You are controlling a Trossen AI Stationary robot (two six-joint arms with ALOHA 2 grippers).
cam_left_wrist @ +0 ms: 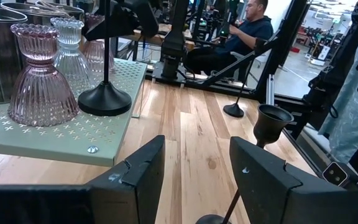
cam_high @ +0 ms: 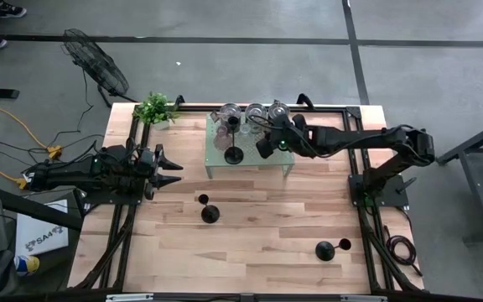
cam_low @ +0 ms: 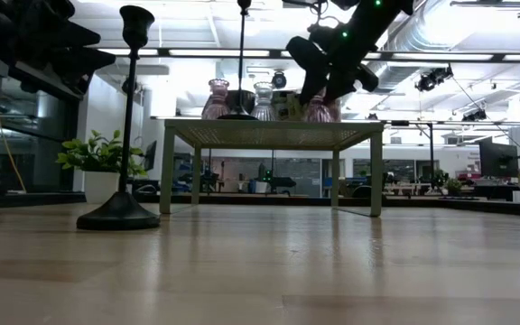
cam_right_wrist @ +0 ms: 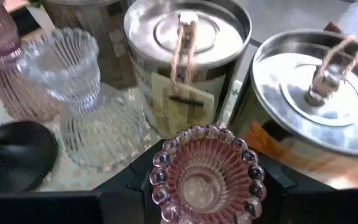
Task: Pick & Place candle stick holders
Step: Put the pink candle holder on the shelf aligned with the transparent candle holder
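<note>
- Left gripper [cam_high: 177, 172] is yours to use next, I think. It hangs part open over the left side of the table [cam_high: 267, 260] with nothing in it.
- Right gripper [cam_high: 262, 144] is busy up on the green shelf [cam_high: 267, 168] at the back. A pink glass [cam_right_wrist: 207, 177] sits right under its wrist camera. It is part open, but you cannot tell if it grips that glass.
- One holder, the shelf holder [cam_high: 234, 154], already stands on the shelf, just beside the right gripper.
- Two more wait down on the wood. The near holder [cam_high: 210, 213] stands close to the left gripper. The far holder [cam_high: 325, 249] stands well apart from it, on the right side by the front edge.
- So the left arm is the closer one for the near holder, and the right arm is closer for the far holder.
- From the left gripper, the near holder lies just ahead and a little toward the front edge.
- Its thin stem points straight up, so you would come at it from the side, level with the stem.
- Its tiny cup [cam_left_wrist: 274, 121] shows just past the open fingers in the left wrist view.
</note>
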